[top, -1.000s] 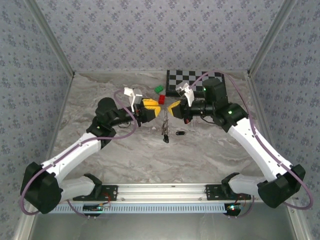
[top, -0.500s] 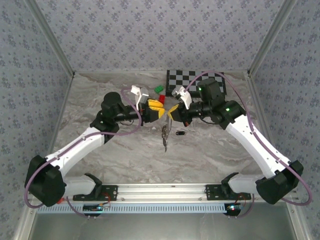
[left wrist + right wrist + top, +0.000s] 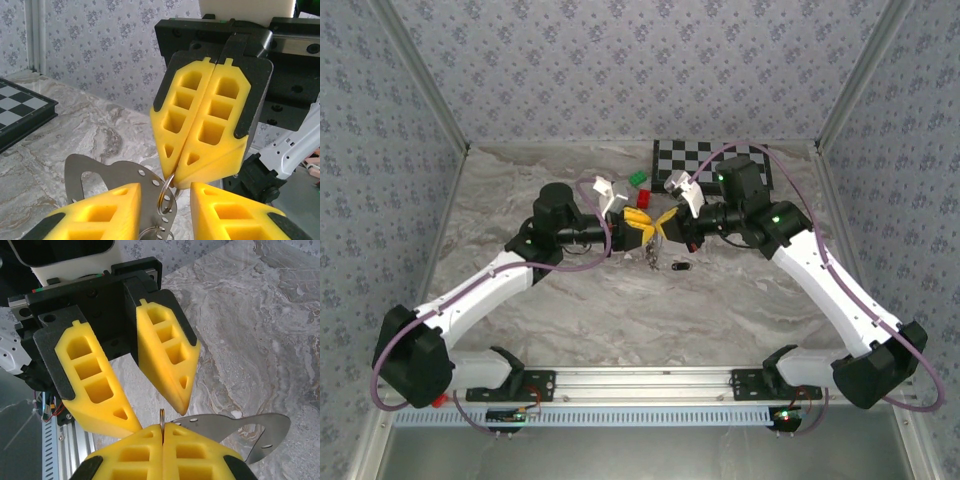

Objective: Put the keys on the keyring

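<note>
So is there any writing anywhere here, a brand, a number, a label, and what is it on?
No text can be read in any view.
The chessboard: squares alone, no letters or numbers.
The yellow pads of the left end effector and of the right end effector, which is shut on the keyring: blank.
The metal plate: holes, no engraving.

A grey marbled counter (image 3: 620, 310) carries a black-and-white checkered board (image 3: 692, 160) toward 1 o'clock. At the board's 8 o'clock sits a small green block (image 3: 638, 178), with a small red block (image 3: 643, 194) at its 6 o'clock.
</note>
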Robot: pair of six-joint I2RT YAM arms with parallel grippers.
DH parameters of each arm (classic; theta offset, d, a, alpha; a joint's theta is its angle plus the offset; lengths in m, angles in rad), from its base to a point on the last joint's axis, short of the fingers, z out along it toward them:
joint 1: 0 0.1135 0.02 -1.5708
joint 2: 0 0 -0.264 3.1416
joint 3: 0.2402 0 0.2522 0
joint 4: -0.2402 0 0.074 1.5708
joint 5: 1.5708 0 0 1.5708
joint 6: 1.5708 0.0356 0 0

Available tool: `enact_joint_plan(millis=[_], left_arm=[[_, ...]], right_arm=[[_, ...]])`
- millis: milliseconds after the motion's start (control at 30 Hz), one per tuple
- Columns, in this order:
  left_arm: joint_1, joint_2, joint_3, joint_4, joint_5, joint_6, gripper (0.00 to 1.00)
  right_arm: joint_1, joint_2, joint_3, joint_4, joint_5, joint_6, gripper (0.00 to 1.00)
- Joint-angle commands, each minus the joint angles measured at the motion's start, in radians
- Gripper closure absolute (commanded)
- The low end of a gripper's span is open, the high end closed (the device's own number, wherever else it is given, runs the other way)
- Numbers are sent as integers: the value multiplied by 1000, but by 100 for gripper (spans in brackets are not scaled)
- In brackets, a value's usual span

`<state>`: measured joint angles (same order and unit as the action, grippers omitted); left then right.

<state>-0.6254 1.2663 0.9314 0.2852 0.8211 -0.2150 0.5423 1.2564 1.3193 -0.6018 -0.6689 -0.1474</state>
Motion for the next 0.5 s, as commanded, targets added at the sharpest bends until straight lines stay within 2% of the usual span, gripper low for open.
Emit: enact_joint_plan(millis=[0, 233, 467], left_arm=[[-12, 10, 46, 0, 28, 28, 74], [-19, 10, 51, -11, 29, 41, 100], [-25, 7, 49, -28, 28, 58, 100]], right_arm=[[4, -26, 13, 23, -15, -3, 100], [4, -27, 11, 16, -6, -6, 100], [0, -34, 6, 23, 6, -3, 100]])
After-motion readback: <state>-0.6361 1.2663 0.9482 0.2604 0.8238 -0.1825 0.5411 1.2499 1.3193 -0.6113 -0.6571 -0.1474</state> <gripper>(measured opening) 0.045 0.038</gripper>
